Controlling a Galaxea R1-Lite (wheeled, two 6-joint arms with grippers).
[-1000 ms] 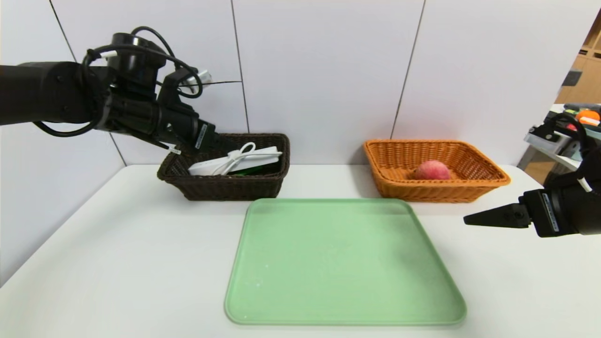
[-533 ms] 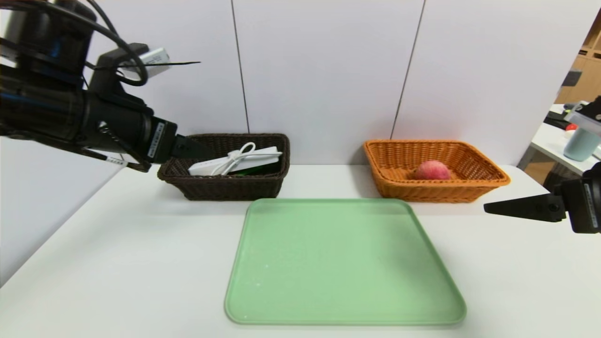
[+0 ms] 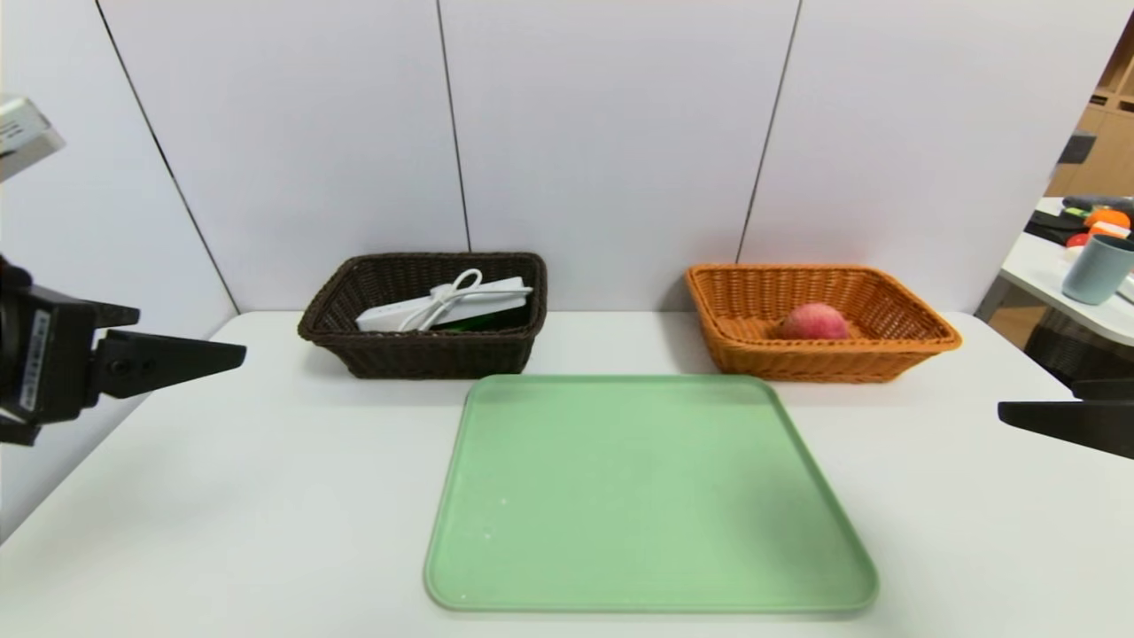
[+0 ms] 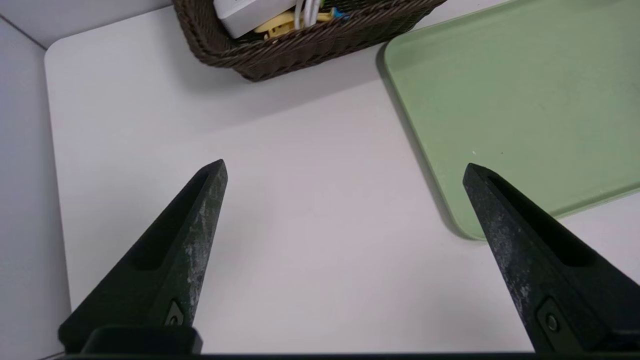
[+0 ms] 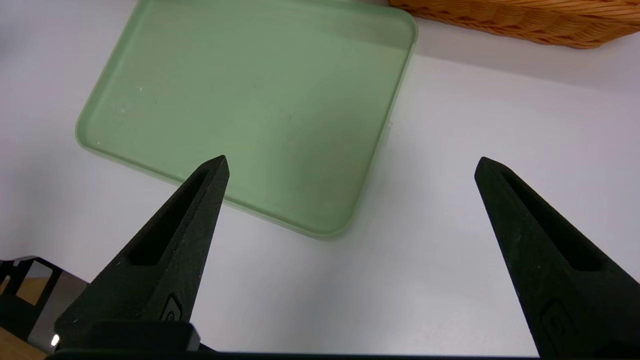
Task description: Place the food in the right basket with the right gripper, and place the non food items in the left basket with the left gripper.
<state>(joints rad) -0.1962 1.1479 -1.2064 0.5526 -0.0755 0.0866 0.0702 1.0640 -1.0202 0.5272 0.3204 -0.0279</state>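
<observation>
Now that the white power strip (image 3: 443,303) with its looped cord lies in the dark brown left basket (image 3: 416,354) at the far left of the surface (image 3: 221,496), and the reddish fruit (image 3: 814,321) sits in the orange right basket (image 3: 886,359) at the far right, both kinds of item look sorted. In the left wrist view some yellow and blue bits (image 4: 290,20) show under the strip, too little of them visible to name. What has changed over the last second is the arms: the left pincer (image 3: 190,361), which was reaching over the brown basket's rim, has drawn back to the near left edge of the scene, clear of the basket and holding nothing, its jaws spread wide in its wrist view (image 4: 345,172). The right pincer (image 3: 1054,416) has also pulled back toward the near right edge, jaws equally wide and empty (image 5: 350,167). Between the baskets and nearer, the green tray (image 3: 651,496) carries nothing. I judge the last drop made and the task done or nearly so, with both arms retreating. As for writing, a white label strip on the left pincer's body (image 3: 34,361) is too small to read; no brand shows anywhere else.
</observation>
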